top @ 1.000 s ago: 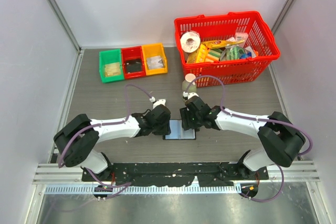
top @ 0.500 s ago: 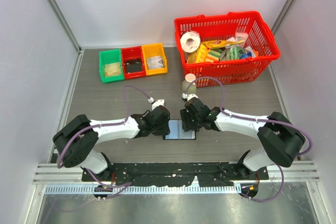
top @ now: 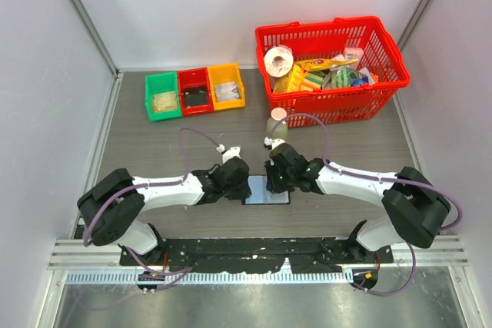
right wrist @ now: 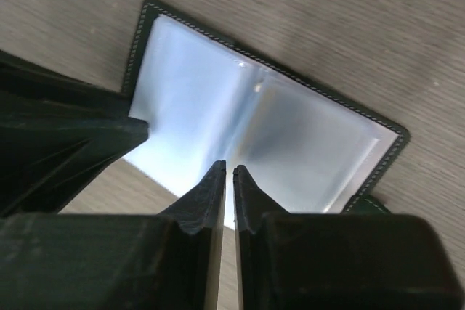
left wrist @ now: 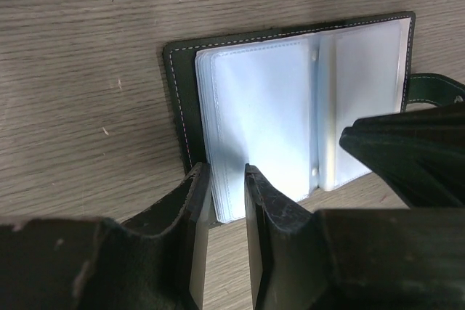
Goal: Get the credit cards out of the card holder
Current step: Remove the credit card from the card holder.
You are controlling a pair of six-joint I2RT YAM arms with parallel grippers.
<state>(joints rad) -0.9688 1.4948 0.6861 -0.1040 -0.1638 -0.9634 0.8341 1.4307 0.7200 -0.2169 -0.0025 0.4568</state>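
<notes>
The black folding card holder (left wrist: 320,99) lay open on the wood-grain tabletop (left wrist: 87,70). My left pincer (left wrist: 220,173) straddled its clear sleeves (left wrist: 254,121), probably steadying them, grip unclear. My right pincer (right wrist: 228,168), clenched nearly tight, probed for cards.

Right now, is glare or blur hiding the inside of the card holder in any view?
Right wrist: glare whitens the open card holder, hiding any contents; right tool soft-focused. Left wrist: holder evenly lit, stitching sharp; left tool dark and blurred. Top external: sharp, holder partly hidden beneath both tools.
</notes>
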